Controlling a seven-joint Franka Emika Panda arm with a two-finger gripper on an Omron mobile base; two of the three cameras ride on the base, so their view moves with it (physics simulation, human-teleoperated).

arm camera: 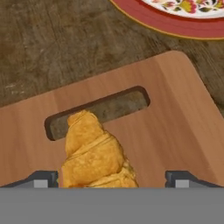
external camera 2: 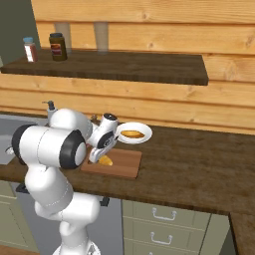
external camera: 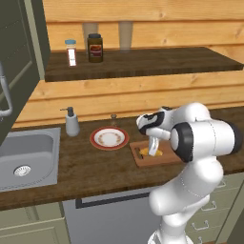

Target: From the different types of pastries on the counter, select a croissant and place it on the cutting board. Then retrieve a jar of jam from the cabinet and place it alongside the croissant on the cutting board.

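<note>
The golden croissant (arm camera: 94, 155) lies on the wooden cutting board (arm camera: 175, 113), its tip over the board's handle slot. My gripper (arm camera: 116, 180) stands open just above it, one fingertip on each side and apart from the pastry. From the base views the gripper (external camera: 153, 148) points down at the croissant (external camera 2: 106, 161) on the cutting board (external camera 2: 124, 167). A dark jar of jam (external camera: 95, 47) with a label stands on the open cabinet shelf (external camera: 143, 64) above the counter, far from the hand.
A red-rimmed plate (external camera: 109, 138) lies left of the board. A white plate with another pastry (external camera 2: 133, 133) sits behind it. A soap dispenser (external camera: 72, 122) and the sink (external camera: 26, 159) are at the left. A small shaker (external camera: 70, 52) stands beside the jar.
</note>
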